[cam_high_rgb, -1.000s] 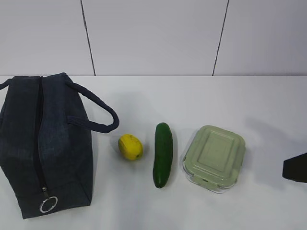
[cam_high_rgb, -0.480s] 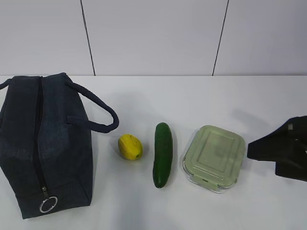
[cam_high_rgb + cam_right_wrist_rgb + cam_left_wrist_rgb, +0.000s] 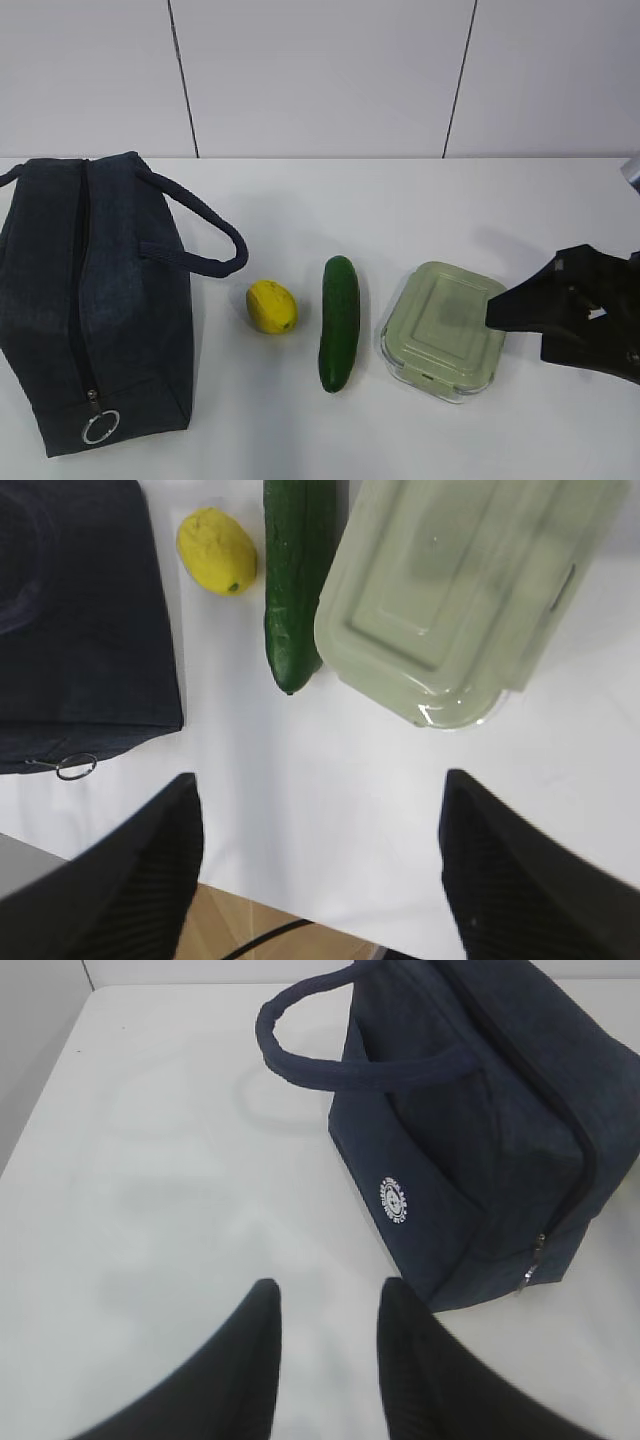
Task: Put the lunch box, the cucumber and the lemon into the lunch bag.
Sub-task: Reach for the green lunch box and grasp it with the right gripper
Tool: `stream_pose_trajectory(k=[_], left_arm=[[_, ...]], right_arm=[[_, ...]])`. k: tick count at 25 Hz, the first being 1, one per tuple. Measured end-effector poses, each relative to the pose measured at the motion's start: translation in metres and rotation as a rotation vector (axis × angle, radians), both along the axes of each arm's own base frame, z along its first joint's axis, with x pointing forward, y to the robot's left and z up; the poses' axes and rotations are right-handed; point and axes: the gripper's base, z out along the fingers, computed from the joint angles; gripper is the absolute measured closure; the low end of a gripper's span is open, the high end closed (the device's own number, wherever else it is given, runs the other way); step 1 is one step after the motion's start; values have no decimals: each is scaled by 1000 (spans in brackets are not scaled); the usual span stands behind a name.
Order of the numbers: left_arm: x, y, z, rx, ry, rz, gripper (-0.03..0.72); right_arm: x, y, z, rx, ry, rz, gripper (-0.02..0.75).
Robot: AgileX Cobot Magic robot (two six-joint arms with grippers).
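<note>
Both jaws stand parted and empty: right gripper hovers at the lunch box's three o'clock edge, left gripper idles near the zipped lunch bag. Approach step; next, straddle and clamp the box.

Bright, even light; soft shadows.

Lunch box corner behind right gripper
</note>
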Motion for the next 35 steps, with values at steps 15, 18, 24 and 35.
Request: stream_pose_trajectory(k=[15,18,24,35], left_arm=[[0,0,0,0,0,0,449],[0,0,0,0,0,0,449],[0,0,0,0,0,0,449],[0,0,0,0,0,0,449]], right_arm=[[25,-40,-16,176,12,-81,299],[26,-49,-21,211,21,-45,300],[33,-47,-40,256,-12,99,300],[43,-77,-75,303,35,15,300]])
